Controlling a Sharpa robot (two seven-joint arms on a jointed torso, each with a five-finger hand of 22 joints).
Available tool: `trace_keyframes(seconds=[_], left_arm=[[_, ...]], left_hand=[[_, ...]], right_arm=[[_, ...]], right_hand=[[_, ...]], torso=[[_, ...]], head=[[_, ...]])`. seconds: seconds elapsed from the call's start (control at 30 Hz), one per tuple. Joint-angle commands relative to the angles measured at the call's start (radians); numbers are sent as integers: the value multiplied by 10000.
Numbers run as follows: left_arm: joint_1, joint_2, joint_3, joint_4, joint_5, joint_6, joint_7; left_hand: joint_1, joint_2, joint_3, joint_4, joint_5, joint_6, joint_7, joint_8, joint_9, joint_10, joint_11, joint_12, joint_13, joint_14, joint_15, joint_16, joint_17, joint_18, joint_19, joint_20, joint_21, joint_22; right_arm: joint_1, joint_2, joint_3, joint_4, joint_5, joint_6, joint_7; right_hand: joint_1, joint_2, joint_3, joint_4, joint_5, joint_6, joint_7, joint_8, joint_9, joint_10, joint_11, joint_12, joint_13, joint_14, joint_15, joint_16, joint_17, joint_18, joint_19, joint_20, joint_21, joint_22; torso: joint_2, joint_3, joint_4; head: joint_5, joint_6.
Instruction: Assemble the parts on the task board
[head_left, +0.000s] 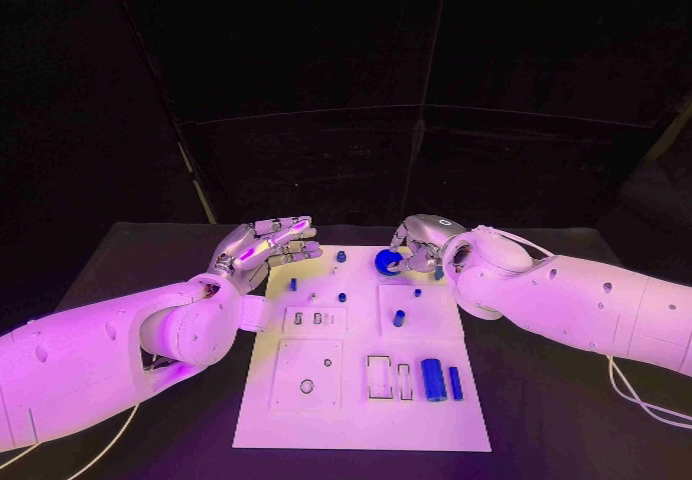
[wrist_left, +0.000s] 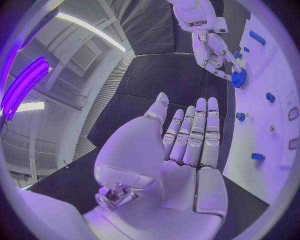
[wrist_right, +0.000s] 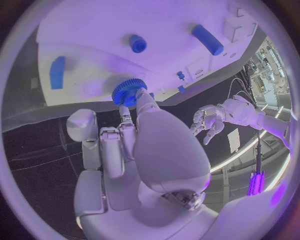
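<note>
At the far edge of the task board, head view: right robot hand pinches a blue gear at about 12 o'clock on the board, gear just at the board's far rim; whether it touches the surface can't be told. Left robot hand hovers at about 10 o'clock off the board's far left corner, fingers close together, holding nothing. A blue cylinder and a thinner blue bar lie at about 4 o'clock, small blue pegs scattered mid-board, black desk around. Left wrist view: left robot hand flat and open, palm empty; across from it the right robot hand with fingertips on the gear at the board edge. Right wrist view: right robot hand has fingertips on the toothed gear, gear over the white board near its edge; a blue peg sits nearby. Judgement: step is seating the gear. Do it well by keeping the gear level, lining its bore over its post, lowering slowly, not releasing until seated; which post is intended can't be told.
</note>
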Motion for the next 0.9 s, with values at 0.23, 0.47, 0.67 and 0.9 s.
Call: trace_keyframes(seconds=[0.23,0.47,0.67,0.9], left_arm=[[16,-12,8,-26,-48,142,4],[17,-30,8,-68,-48,110,41],[18,-20,9,-89,-48,98,58],[19,-8,9,-108,-48,100,67]], left_hand=[[-28,52,12,-75,45,-5,318,-40,-6,-21,61,-54,-6,69,34,-68,-17,34,61,-8,-49,-13],[-28,52,12,-75,45,-5,318,-40,-6,-21,61,-54,-6,69,34,-68,-17,34,61,-8,-49,-13],[-28,52,12,-75,45,-5,318,-40,-6,-21,61,-54,-6,69,34,-68,-17,34,61,-8,-49,-13],[-19,57,26,-91,45,12,317,-43,-5,-18,61,-59,-6,71,34,-74,-19,34,67,-8,-57,-16]], right_arm=[[27,350,13,490,-1344,-943,-131],[28,1014,15,182,-1600,-854,-100],[24,1614,13,-335,-1619,-607,-125],[-6,2143,12,-829,-1594,-405,-137]], right_hand=[[-75,-67,122,9,111,224,-161,-138,78,65,36,23,78,872,-47,75,1887,-56,46,-49,50,36],[-81,-70,129,11,115,221,-159,-149,76,70,39,27,87,877,-45,84,1912,-60,53,-48,58,51],[-155,-76,172,50,115,200,-136,-218,62,60,58,10,79,877,-31,84,1911,-61,53,-38,59,50],[-170,-69,216,55,155,195,-131,-257,56,53,65,1,77,878,-23,86,1918,-61,55,-31,62,55]], torso=[[7,-9,30],[9,-22,26],[17,-15,44],[8,-18,30]], head=[[40,26],[70,15],[86,-1],[100,-15]])
